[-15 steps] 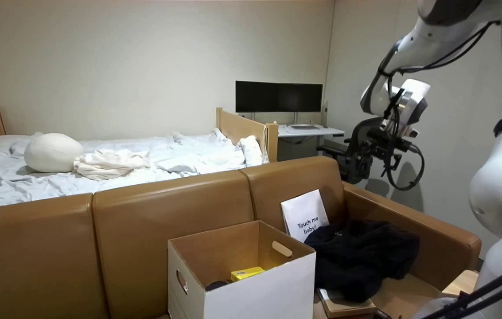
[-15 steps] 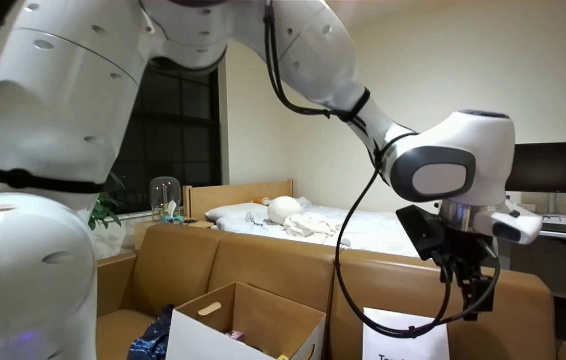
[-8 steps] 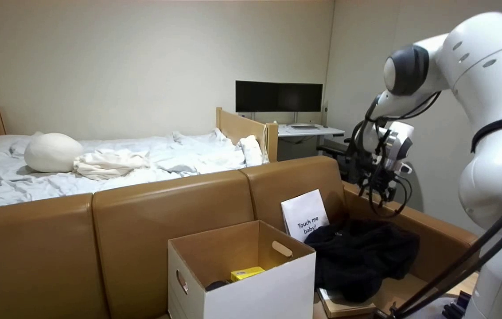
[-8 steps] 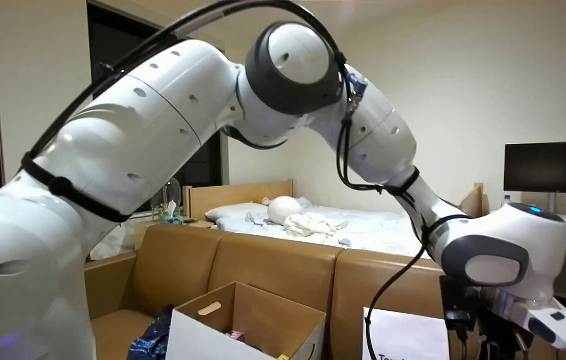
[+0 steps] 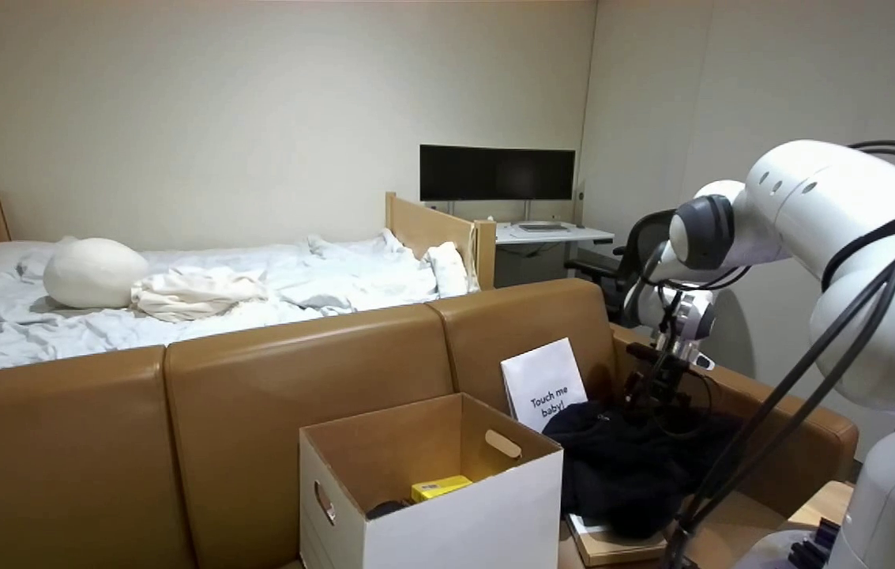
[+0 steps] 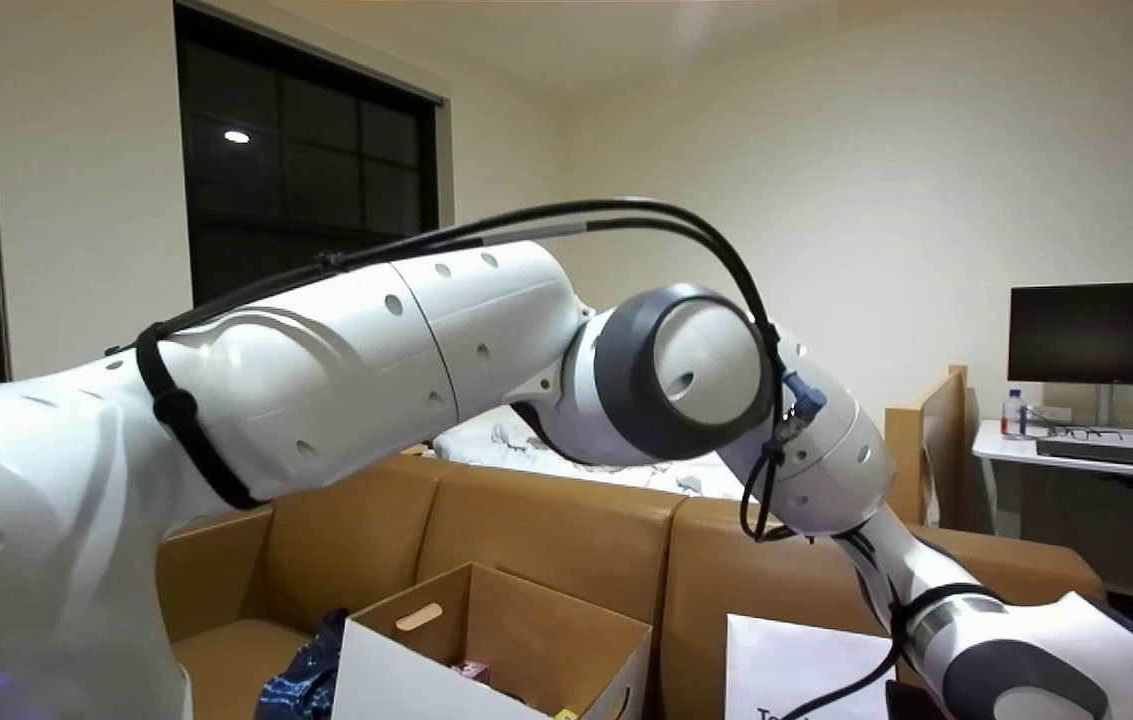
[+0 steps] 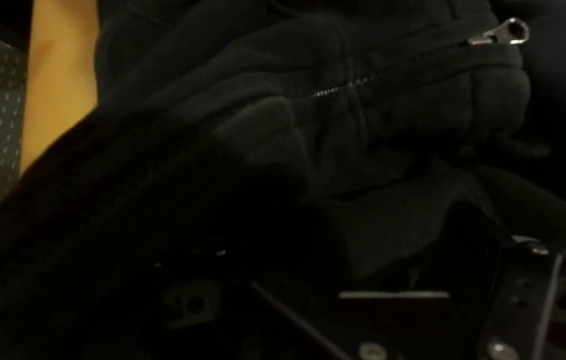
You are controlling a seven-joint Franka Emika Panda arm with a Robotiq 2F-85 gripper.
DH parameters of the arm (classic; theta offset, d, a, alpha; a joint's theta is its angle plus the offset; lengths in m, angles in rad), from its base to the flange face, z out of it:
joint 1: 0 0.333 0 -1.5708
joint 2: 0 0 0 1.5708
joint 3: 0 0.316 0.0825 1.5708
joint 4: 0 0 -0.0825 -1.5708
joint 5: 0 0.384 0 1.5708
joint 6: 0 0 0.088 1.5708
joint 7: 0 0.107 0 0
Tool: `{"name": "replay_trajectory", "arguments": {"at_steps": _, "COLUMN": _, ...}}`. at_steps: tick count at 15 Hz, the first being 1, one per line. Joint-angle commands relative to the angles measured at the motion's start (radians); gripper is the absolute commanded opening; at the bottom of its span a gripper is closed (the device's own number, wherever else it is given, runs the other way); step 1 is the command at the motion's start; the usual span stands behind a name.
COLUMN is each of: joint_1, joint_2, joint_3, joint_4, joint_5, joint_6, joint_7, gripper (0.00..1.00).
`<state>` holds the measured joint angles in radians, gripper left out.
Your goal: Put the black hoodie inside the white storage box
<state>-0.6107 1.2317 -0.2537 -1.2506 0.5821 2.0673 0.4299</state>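
Note:
The black hoodie lies crumpled on the right seat of the sofa, beside the box. In the wrist view the hoodie fills most of the picture, with a metal zipper pull at top right. The white storage box stands on the sofa, open at the top; it also shows in an exterior view. My gripper points down at the back part of the hoodie. In the dark wrist view, my gripper's fingers look spread, with hoodie cloth between them. Its fingertips are hard to make out.
A white sign leans on the sofa back behind the hoodie. The sofa armrest is close to the gripper. A flat cardboard item lies partly under the hoodie. A yellow pack lies in the box. Dark blue cloth lies beside it.
The arm has swung down and forward. My gripper has dropped from above the sofa armrest onto the hoodie. The box and hoodie have not visibly moved.

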Motion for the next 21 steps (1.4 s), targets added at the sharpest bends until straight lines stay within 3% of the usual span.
{"name": "replay_trajectory", "arguments": {"at_steps": 1, "joint_1": 0.001, "joint_2": 0.127, "joint_3": -0.016, "joint_4": 0.224, "joint_5": -0.064, "joint_6": -0.12, "joint_7": 0.074, "gripper": 0.75}}
{"name": "replay_trajectory", "arguments": {"at_steps": 2, "joint_1": -0.001, "joint_2": 0.145, "joint_3": -0.016, "joint_4": 0.262, "joint_5": -0.072, "joint_6": -0.135, "joint_7": 0.08, "gripper": 0.74}}
{"name": "replay_trajectory", "arguments": {"at_steps": 12, "joint_1": -0.053, "joint_2": 0.199, "joint_3": 0.05, "joint_4": 0.426, "joint_5": -0.171, "joint_6": -0.189, "joint_7": 0.084, "gripper": 0.07}}
{"name": "replay_trajectory", "arguments": {"at_steps": 16, "joint_1": -0.05, "joint_2": 0.189, "joint_3": 0.041, "joint_4": 0.432, "joint_5": -0.146, "joint_6": -0.205, "joint_7": 0.052, "gripper": 0.02}}
{"name": "replay_trajectory", "arguments": {"at_steps": 21, "joint_1": -0.05, "joint_2": 0.021, "joint_3": 0.038, "joint_4": 0.269, "joint_5": -0.128, "joint_6": -0.094, "joint_7": -0.061, "gripper": 0.05}}
